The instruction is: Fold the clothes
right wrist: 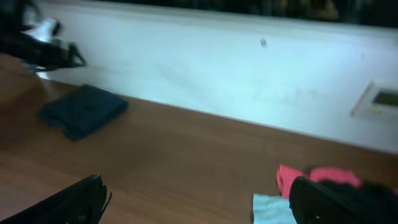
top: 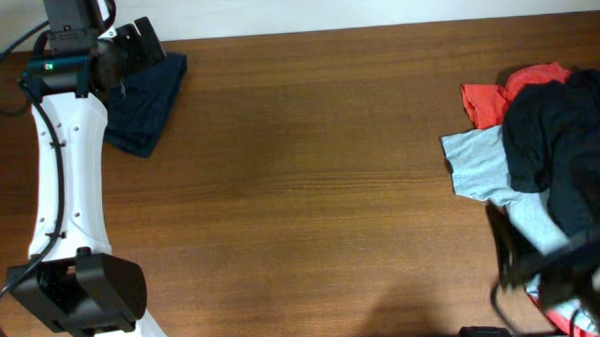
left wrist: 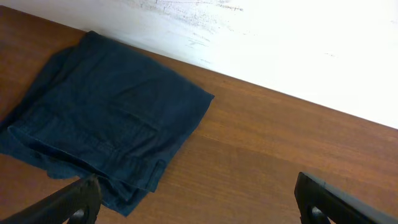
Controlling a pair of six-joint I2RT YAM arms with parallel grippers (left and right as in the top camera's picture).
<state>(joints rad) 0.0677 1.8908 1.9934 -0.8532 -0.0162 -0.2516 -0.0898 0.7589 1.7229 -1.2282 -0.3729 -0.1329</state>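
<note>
Shorts (top: 153, 104) lie folded, long axis diagonal; left pincer (left wrist: 196, 198) and right pincer (right wrist: 199, 200) spread, empty.

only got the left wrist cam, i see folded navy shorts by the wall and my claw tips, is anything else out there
Observer: Yes, at the far right end of the table, well away from your shorts: a red garment, a light blue T-shirt and a dark garment heaped over both.
Operator: ok and wheres the right claw
Observer: The right claw is at the bottom right of the overhead view, by those three garments. It is open, with nothing between its fingers.
</note>
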